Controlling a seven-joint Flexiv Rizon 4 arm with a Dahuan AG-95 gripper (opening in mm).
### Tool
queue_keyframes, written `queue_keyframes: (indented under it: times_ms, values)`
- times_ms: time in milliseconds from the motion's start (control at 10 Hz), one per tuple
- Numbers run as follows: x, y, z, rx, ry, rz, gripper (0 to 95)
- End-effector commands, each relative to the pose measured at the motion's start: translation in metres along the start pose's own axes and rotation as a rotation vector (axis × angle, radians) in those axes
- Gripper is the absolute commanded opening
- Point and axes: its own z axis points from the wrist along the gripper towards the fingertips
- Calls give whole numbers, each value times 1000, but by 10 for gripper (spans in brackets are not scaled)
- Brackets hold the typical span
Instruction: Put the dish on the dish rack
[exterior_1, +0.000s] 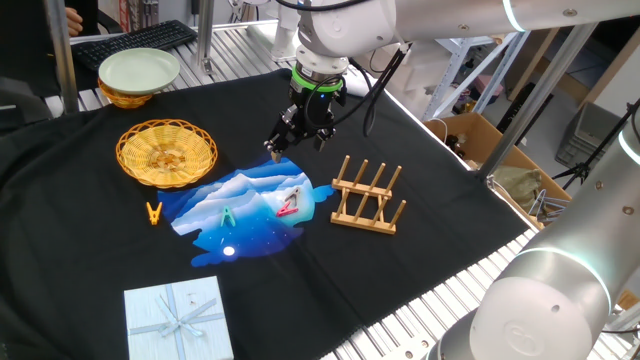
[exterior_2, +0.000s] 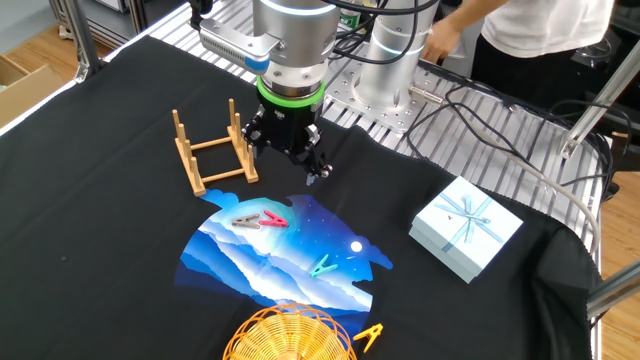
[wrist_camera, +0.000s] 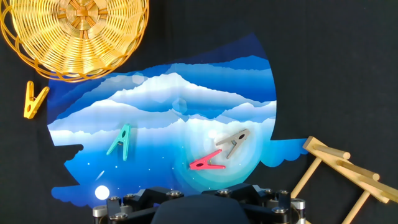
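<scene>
The dish (exterior_1: 166, 152) is a golden woven wicker basket-plate lying flat on the black cloth at the left. It also shows at the bottom edge of the other fixed view (exterior_2: 290, 335) and at the top left of the hand view (wrist_camera: 74, 31). The dish rack (exterior_1: 367, 195) is a small light wooden rack with upright pegs, standing empty on the right; it also shows in the other fixed view (exterior_2: 213, 150) and the hand view (wrist_camera: 339, 168). My gripper (exterior_1: 297, 143) hangs above the cloth between dish and rack, nearer the rack, with its jaws spread and empty (exterior_2: 290, 160). Its fingertips are hidden in the hand view.
A blue mountain-print mat (exterior_1: 250, 210) lies below the gripper with a green (wrist_camera: 121, 142), a red (wrist_camera: 206, 163) and a grey clothespin (wrist_camera: 233, 142) on it. A yellow clothespin (exterior_1: 153, 212) lies beside the dish. A gift box (exterior_1: 178, 318) sits in front. A pale green plate (exterior_1: 139, 70) rests at the back left.
</scene>
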Motion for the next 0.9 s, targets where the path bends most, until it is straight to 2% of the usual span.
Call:
queue_keyframes:
  times_ms: [100, 900]
  values:
    - [0, 0, 0, -137, -19, 202, 0]
    - [1, 2, 7, -135, -20, 197, 0]
